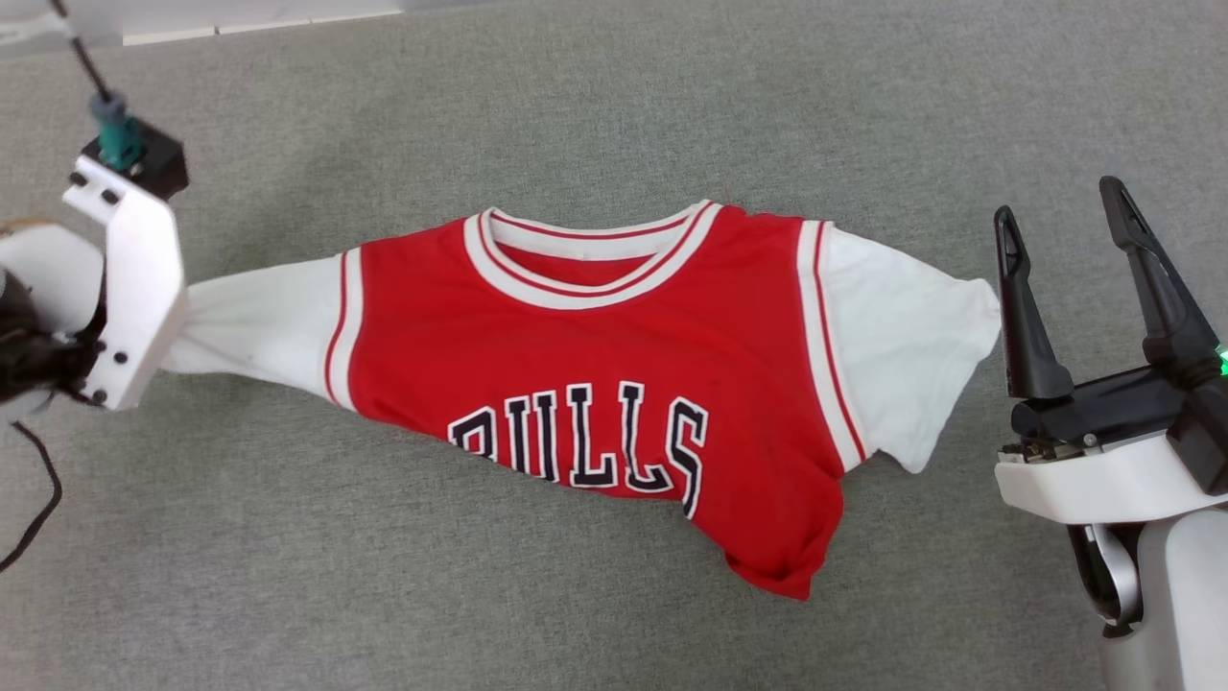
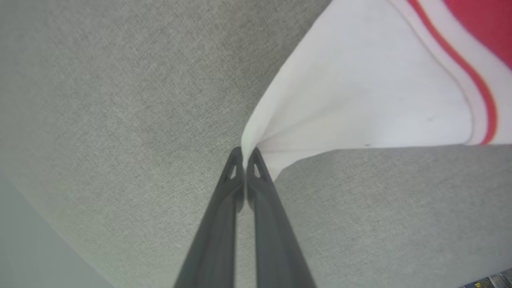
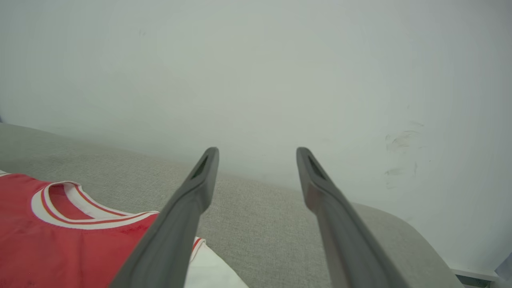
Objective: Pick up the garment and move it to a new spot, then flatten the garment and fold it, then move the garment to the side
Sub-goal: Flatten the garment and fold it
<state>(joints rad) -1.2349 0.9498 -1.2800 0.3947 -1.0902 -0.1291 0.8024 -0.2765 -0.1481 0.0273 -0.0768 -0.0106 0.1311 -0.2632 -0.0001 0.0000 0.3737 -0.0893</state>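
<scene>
The garment (image 1: 595, 374), a red jersey with white short sleeves and black "BULLS" lettering, lies face up across the grey surface, its lower hem bunched toward the lower right. Its left sleeve (image 1: 259, 331) is drawn out to a point behind the white bracket of my left arm. In the left wrist view my left gripper (image 2: 244, 154) is shut on the tip of that white sleeve (image 2: 360, 100). My right gripper (image 1: 1065, 226) stands open just right of the other sleeve (image 1: 907, 326), holding nothing. The red-striped white collar (image 3: 76, 208) shows beside the open right gripper (image 3: 256, 154).
A grey fabric surface (image 1: 288, 576) spreads all round the jersey. A pale wall (image 3: 256, 72) rises behind its far edge, and the surface's rounded corner (image 3: 416, 236) lies past the right fingers. A black cable (image 1: 34, 518) hangs at the far left.
</scene>
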